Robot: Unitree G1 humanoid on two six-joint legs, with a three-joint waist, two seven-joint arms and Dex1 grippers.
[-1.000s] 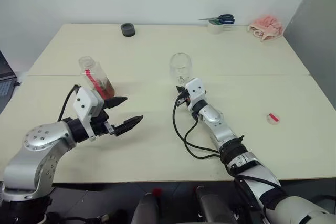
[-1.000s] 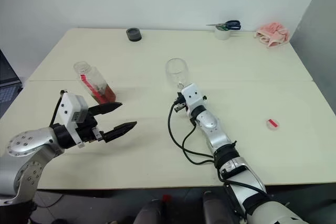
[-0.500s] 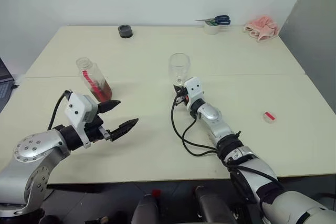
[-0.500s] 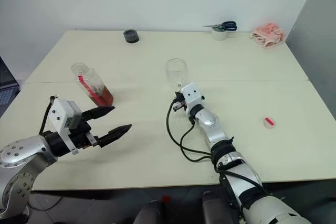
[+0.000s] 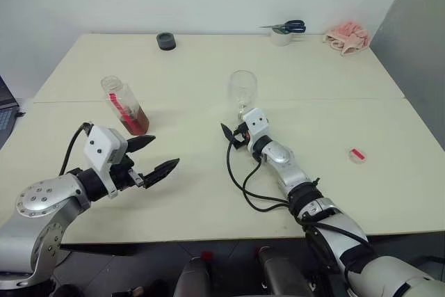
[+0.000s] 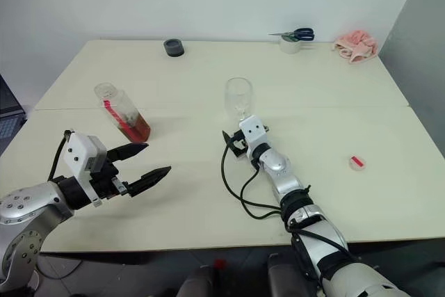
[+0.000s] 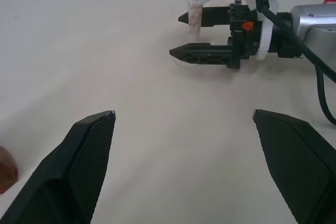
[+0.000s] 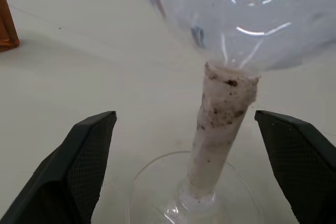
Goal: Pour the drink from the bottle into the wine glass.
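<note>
The bottle stands uncapped on the left of the table, with reddish-brown drink in its lower part. The wine glass stands upright mid-table; its bowl looks empty. My right gripper is open and level, its fingers on either side of the glass's stem without touching it. The left wrist view shows that right gripper from the side, next to the stem. My left gripper hovers open and empty in front of the bottle, clear of it.
A small red cap lies on the right of the table. Along the far edge are a black round object, scissors on a tape roll and a pink cloth. A laptop edge shows far left.
My right gripper has opened and let go of the wine glass's stem; the glass stays standing. The left arm has hardly moved. The camera shifted a little.
</note>
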